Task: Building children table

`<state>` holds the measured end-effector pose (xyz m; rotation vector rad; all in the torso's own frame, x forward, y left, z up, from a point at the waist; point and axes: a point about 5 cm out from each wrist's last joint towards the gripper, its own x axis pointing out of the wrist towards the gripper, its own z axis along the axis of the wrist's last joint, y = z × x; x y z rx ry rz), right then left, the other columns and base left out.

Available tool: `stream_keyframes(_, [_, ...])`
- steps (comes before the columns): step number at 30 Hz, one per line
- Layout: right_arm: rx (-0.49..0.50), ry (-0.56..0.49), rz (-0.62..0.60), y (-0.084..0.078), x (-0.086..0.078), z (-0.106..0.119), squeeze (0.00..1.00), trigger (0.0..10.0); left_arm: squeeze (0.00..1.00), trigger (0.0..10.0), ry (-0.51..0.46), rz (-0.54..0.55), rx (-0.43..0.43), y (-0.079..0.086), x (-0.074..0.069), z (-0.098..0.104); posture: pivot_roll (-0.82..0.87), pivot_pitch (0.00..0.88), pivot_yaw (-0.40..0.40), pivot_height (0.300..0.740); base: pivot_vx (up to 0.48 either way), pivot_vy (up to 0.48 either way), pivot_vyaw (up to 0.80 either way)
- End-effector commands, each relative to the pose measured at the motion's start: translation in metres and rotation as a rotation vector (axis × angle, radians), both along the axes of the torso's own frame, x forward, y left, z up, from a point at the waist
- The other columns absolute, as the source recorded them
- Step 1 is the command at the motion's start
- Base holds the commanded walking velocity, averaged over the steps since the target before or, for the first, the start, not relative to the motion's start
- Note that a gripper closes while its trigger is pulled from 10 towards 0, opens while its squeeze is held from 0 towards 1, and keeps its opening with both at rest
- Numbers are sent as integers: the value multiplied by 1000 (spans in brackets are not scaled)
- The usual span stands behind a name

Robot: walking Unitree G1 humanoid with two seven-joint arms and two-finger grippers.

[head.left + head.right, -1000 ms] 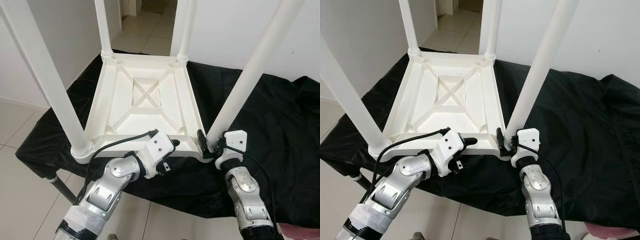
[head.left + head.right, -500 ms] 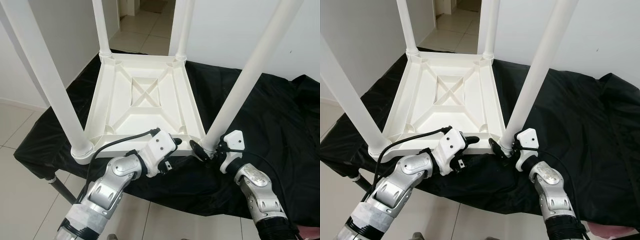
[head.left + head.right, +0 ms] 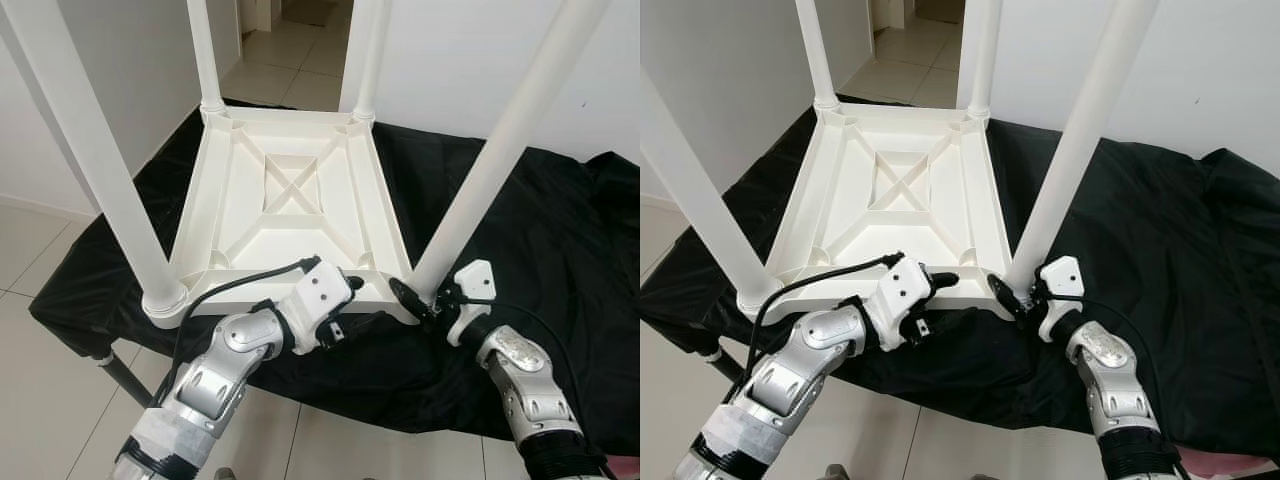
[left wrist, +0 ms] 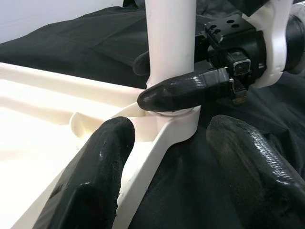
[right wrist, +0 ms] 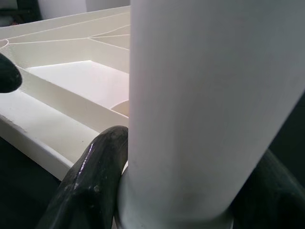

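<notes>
Left eye view showed the upside-down white table on the black cloth over the desk. At its near edge, the left end effector had its fingers apart. At the near right corner, the right end effector was clamped on the table leg.

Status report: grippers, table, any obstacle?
Right gripper clamped around near right leg at its base. Left gripper open at table edge. Table upside down on black cloth. No obstacle.
</notes>
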<state>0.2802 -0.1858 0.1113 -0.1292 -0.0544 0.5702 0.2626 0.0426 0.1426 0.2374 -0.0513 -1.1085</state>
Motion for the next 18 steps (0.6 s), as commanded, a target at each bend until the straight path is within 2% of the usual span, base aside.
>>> stream_keyframes(1, [-16,31,1,1,-4,-6,0,10000,0,10000,4,-12,11,-2,0,0,-67,0,-52,740,0,0,0])
stream_keyframes(6, [-31,18,-39,8,-7,-2,0,10000,0,10000,4,-17,11,-3,0,0,-68,0,-52,740,0,0,0])
stream_keyframes(9, [-8,10,-141,13,-7,1,0,10000,0,10000,5,-20,13,-4,-1,-1,-71,0,-49,740,0,0,0])
stream_keyframes(10, [-8,10,-141,13,-7,1,0,10000,0,10000,5,-20,13,-4,-1,-1,-71,0,-49,740,0,0,0])
stream_keyframes(11, [22,6,-202,17,-8,3,0,10000,0,10000,7,-22,13,-4,-2,-1,-74,0,-46,740,0,0,0])
stream_keyframes(12, [22,6,-202,17,-8,3,0,10000,0,10000,7,-22,13,-4,-2,-1,-74,0,-46,740,0,0,0])
stream_keyframes(13, [50,4,-267,21,-9,4,0,10000,0,10000,10,-26,10,-5,-3,-1,-74,0,-46,740,0,0,0])
stream_keyframes(14, [50,4,-267,21,-9,4,0,10000,0,10000,10,-26,10,-5,-3,-1,-74,0,-46,740,0,0,0])
stream_keyframes(16, [140,16,-455,25,-12,4,0,10000,0,10000,11,-28,10,-5,-3,-1,-78,0,-46,740,0,0,0])
stream_keyframes(17, [140,16,-455,25,-12,4,0,10000,0,10000,11,-28,10,-5,-3,-1,-78,0,-46,740,0,0,0])
stream_keyframes(18, [169,20,-520,25,-13,3,0,10000,0,10000,12,-28,10,-5,-2,-1,-78,0,-46,740,0,0,0])
